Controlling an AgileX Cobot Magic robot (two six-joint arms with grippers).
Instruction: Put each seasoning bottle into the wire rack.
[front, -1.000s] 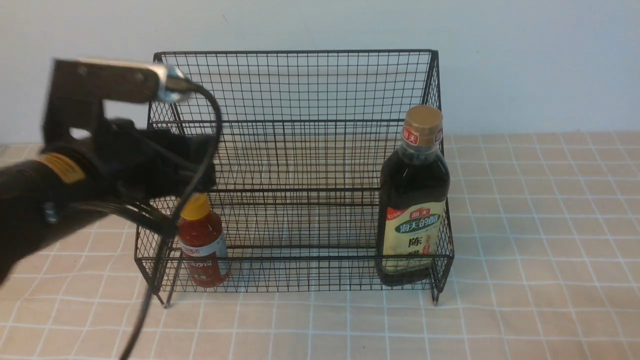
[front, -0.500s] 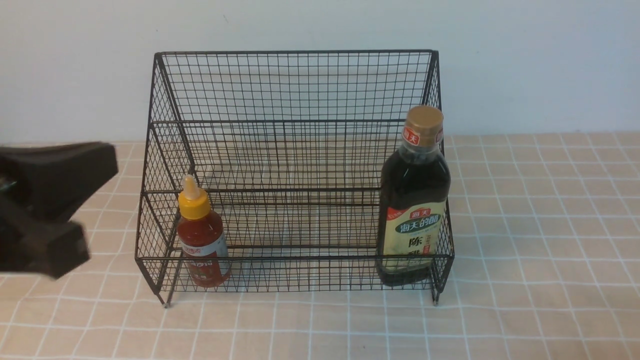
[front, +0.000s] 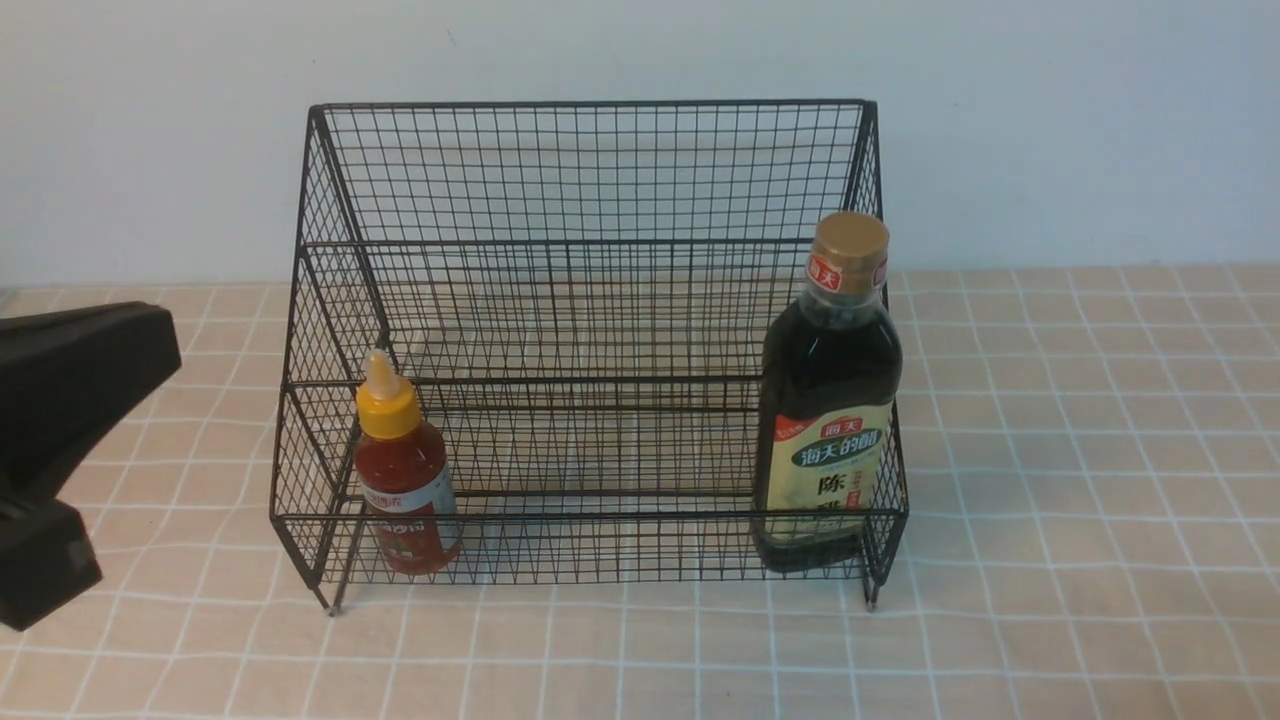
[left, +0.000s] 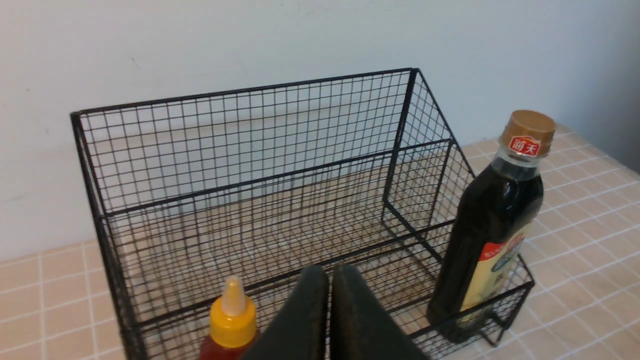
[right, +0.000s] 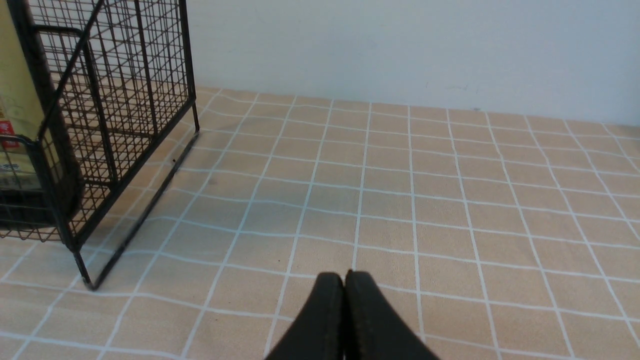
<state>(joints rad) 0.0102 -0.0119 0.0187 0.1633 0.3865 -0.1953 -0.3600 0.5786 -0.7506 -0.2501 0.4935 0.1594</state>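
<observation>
Your left gripper (left: 330, 280) sits with its two dark fingers pressed flat together and nothing between them; in the front view its black body shows at about 9 o'clock, well apart from the wire rack (front: 590, 170). Your right gripper (right: 344, 282) is likewise pinched closed and empty, hanging over bare checked tablecloth (right: 400, 200) with the rack's end wall off at about 10 o'clock in its own camera. It does not appear in the front view.

Past the grippers, look at the rack's lowest, nearest tier. At roughly 7 o'clock in the front view the small red-sauce squeeze bottle (front: 405, 480) stands upright inside the rack's left front corner, its yellow nozzle cap (front: 385, 405) rising just above the front rail. At about 4 o'clock the tall dark-liquid bottle (front: 826, 400) stands upright in the right front corner, close against the right side wall, its gold cap (front: 848, 243) well above the tier rails and its cream-green label facing you.

Farther back, the stepped upper tiers hold nothing, and the tall mesh back stands against the pale wall (front: 640, 50) at 12 o'clock.
</observation>
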